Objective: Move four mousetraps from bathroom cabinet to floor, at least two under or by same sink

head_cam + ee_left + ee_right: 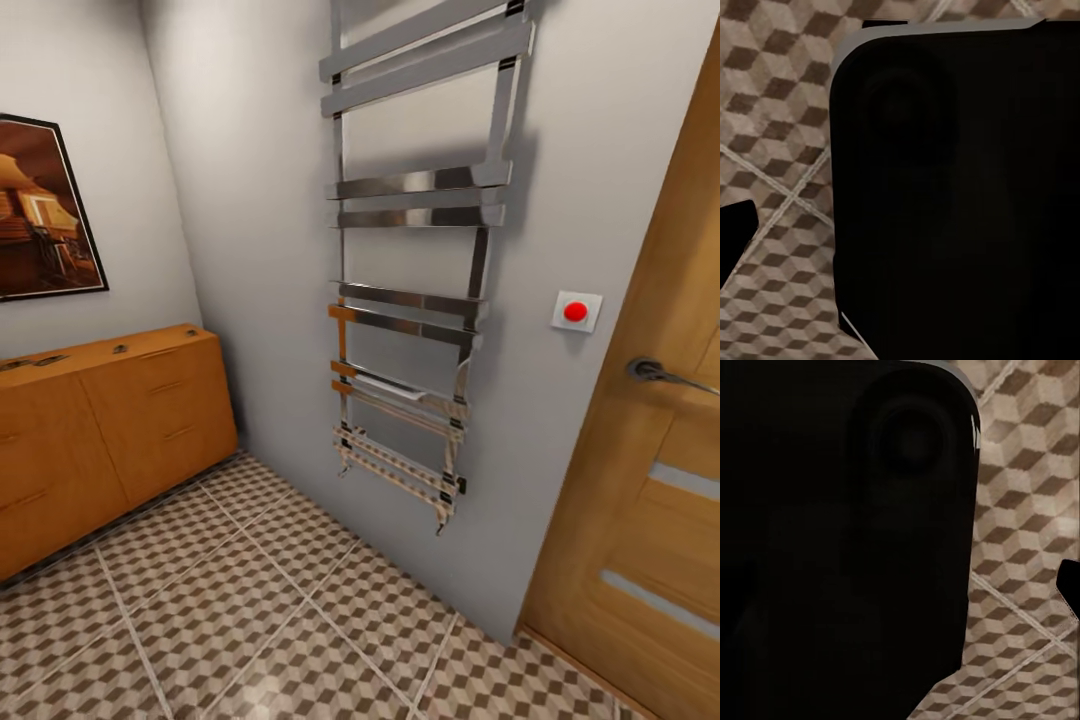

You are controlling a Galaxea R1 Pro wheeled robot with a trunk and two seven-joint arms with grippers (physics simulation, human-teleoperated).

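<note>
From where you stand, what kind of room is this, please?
Probably a bathroom: a chrome towel rail on the wall, cube-patterned floor tiles, a wooden cabinet and a wooden door.

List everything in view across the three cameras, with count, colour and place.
cabinet: one, orange-brown wood with drawers, against the left wall.
small dark items: a few on the cabinet top, too small to identify.
framed picture: one, brown tones in a black frame, above the cabinet.
towel rail: one, chrome, on the far wall.
red button: one, on a white plate beside the door.
door: one, light wood with a metal handle, at right.
bathroom floor: brown, beige and white cube-pattern tiles.
robot body: black, blocking much of both wrist views; grippers not discernible.
</note>
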